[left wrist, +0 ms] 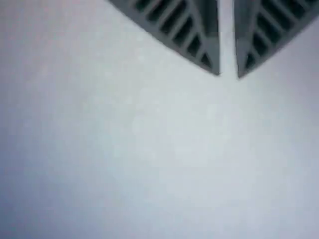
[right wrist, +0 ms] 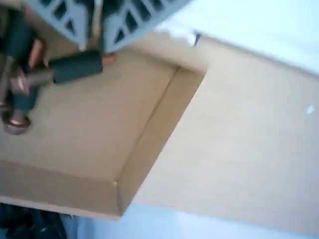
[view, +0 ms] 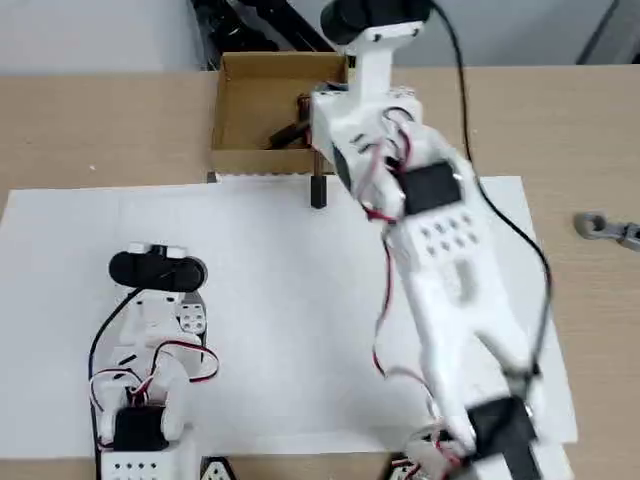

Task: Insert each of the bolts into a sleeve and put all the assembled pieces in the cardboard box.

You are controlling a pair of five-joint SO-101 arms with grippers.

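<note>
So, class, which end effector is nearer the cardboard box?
Right. The right end effector is over the cardboard box; the left end effector sits over white paper, apart.

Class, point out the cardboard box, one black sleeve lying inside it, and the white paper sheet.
cardboard box (view: 258,160): high view, wall nearest the arms.
black sleeve (right wrist: 77,67): right wrist view, its middle.
white paper sheet (view: 290,320): high view, bare middle.

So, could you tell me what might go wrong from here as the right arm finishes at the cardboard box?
1. The right end effector hangs low over the sleeved bolt in the cardboard box; lifting away might snag it or nudge the pile beside it.
2. A dark piece sits on the paper just outside the box's near wall, close by the right arm; pulling back could knock it.
</note>
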